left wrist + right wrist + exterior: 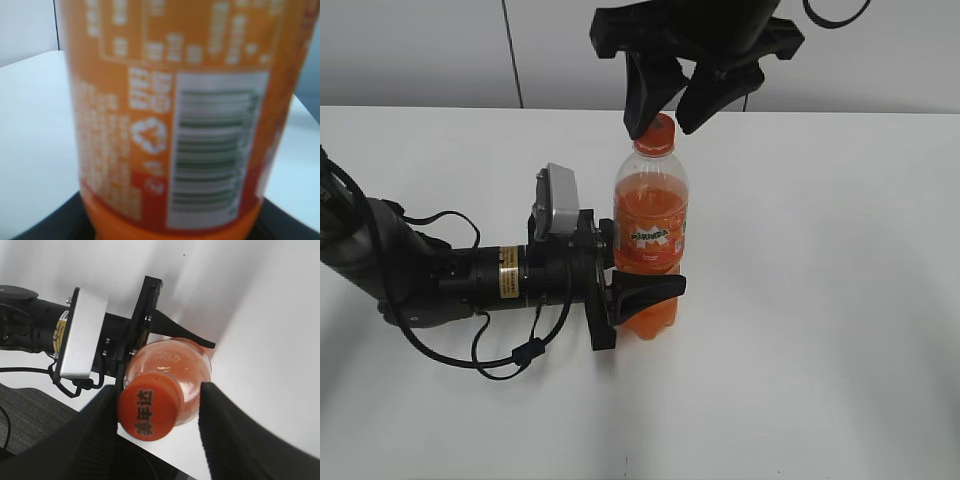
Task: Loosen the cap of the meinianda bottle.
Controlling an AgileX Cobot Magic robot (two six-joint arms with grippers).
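The meinianda bottle (650, 215) stands upright on the white table, full of orange drink, with an orange label. Its orange cap (658, 132) is on the neck. My left gripper (645, 268) is shut on the bottle's lower body from the left. The left wrist view is filled by the bottle's blurred label (170, 125), with the jaws (170, 234) at the bottom corners. My right gripper (663, 122) hangs over the cap, open, with a finger on each side. In the right wrist view the cap (150, 410), with dark characters on top, lies between the fingers (160, 404). It is against the left finger and apart from the right one.
The left arm (430, 275) lies low along the table at the left with looped black cables. Its wrist camera block (560, 200) sits next to the bottle. A white table (820, 300) spreads to the right and front, with a grey wall behind.
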